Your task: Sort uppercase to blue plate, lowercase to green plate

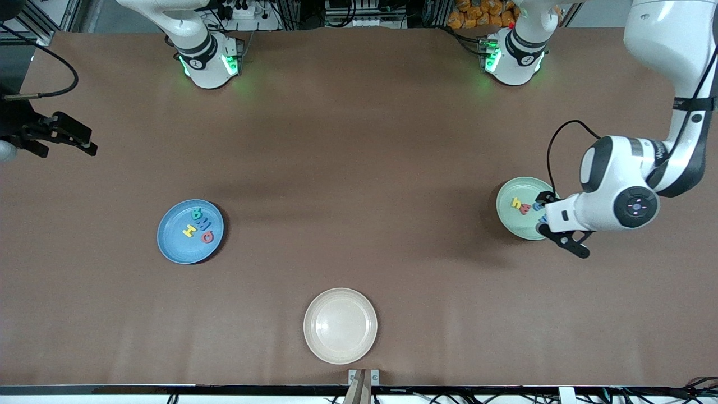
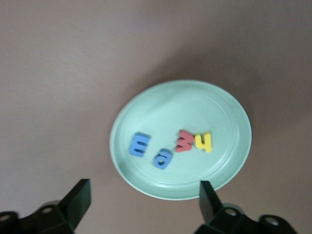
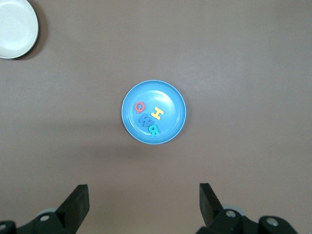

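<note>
Letters look sorted, you've got four uppercase on the blue plate and four lowercase on the green plate. Left gripper hangs wide open over the green plate's edge, empty. Right gripper is spread wide too, high over the table, waiting.

Even overhead light, soft shadows, left wrist view blurred

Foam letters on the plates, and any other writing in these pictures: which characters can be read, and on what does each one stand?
"H", yellow, "Q", red, "M", blue, "R", teal: foam letters on the blue plate.
"h", yellow, "m" or "w", red, "a", blue, "m", blue: foam letters on the green plate.
Printing on the left arm's white casing: too small to read.
Beige plate: no text.
</note>
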### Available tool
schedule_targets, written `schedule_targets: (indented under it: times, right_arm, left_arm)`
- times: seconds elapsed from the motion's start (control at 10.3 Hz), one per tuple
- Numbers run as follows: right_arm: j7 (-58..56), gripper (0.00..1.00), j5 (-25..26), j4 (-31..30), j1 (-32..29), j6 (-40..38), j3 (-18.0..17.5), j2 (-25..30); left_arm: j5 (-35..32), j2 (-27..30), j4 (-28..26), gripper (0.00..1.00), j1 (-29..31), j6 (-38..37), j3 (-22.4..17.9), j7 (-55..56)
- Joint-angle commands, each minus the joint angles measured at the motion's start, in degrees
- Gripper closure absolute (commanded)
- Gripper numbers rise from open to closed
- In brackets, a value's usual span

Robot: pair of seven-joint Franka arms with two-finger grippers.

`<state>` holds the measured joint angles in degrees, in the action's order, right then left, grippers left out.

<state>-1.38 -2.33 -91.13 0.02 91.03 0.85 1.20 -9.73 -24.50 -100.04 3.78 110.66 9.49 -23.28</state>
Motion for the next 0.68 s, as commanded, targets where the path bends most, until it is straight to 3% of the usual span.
schedule_targets:
  times: [0.0,0.29,0.58]
  right_arm:
    - [-0.29,0.0,0.22,2.09,-1.24,-1.46,-1.12,-0.24]
    - [0.06,0.0,0.22,3.68,-1.34,-2.08,-1.12,-0.58]
    - [0.23,0.0,0.49,3.86,-0.81,-1.82,-1.12,-1.55]
  left_arm:
    - [3.75,4.7,3.27,0.0,-4.73,-1.77,-6.21,-0.27]
    - [6.65,7.62,8.61,0.0,-9.57,-7.36,-11.67,9.78]
    - [6.65,11.48,10.04,0.0,-12.22,-9.76,-12.48,30.44]
